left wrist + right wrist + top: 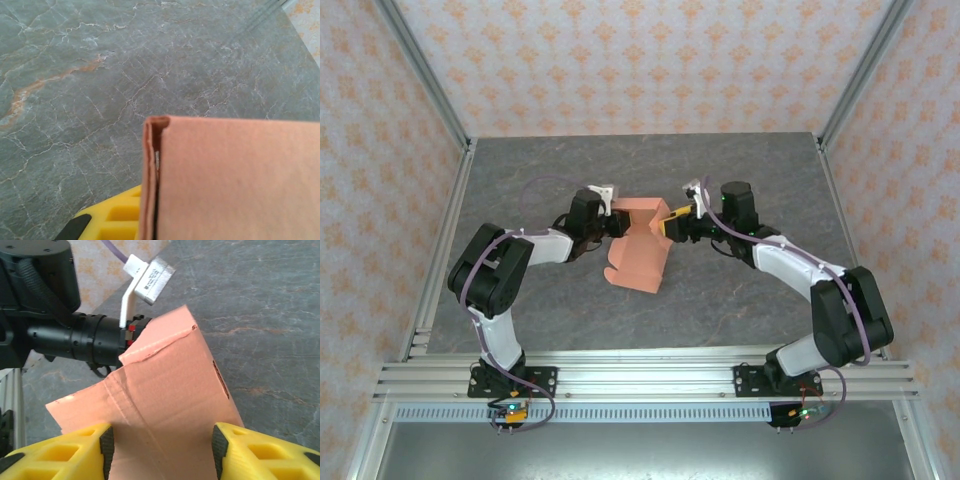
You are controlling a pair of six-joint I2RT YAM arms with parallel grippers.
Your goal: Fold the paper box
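- nearest in the top view, a silver slotted aluminium rail (640, 378) runs along the near edge and carries the two black arm bases.
- beyond it the white-and-black left arm (495, 275) and right arm (820, 290) bend inward over the grey marbled stone-look table (740, 300).
- the paper box (638, 255), a salmon-orange thin cardboard piece partly folded up, sits near the middle of the table between the two grippers, with one flap spread toward the near side.
- the left gripper (611, 216) meets the box's left far corner, and the right gripper (670, 222) meets its right far end.
- peach floral-patterned walls (640, 60) close in the table.
- in the left wrist view, closest is an upright cardboard panel of the paper box (235, 180), its left edge doubled over.
- a yellow plastic finger (117, 220) lies tight against that doubled edge: the left fingers are clenched on the paper box.
- the table (100, 75) lies behind.
- in the right wrist view, closest are the two yellow fingers (75, 452) with dark pads, spread well apart and unclenched.
- the paper box (170, 385) runs between them and beyond both, with creases showing and one wall raised on the right.
- behind the box's far wall are the left arm's black wrist (75, 340) and its white camera block (150, 280).
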